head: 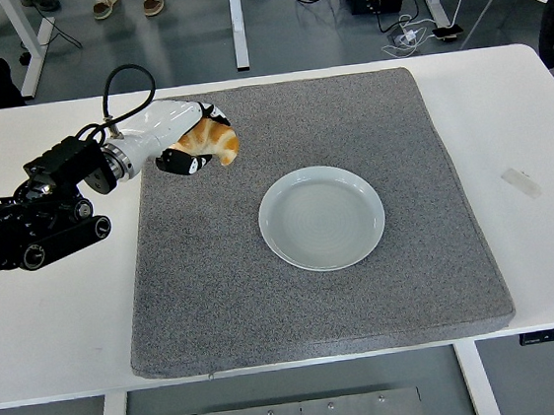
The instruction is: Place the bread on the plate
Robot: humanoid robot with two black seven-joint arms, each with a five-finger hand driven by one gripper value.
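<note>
From the head view we see one left hand [188, 142] closed around a single croissant [213, 141] over the far-left part of the grey mat [327, 301] on the white desk [521, 122]. One empty pale plate [322, 218] lies apart to its right, nothing between them. A strip of tape [520, 182] lies right. Fingers partly hide the croissant.

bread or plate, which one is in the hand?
The bread: the left hand has its fingers curled around it, over the grey mat. The plate lies empty on the mat, apart from the hand.
</note>
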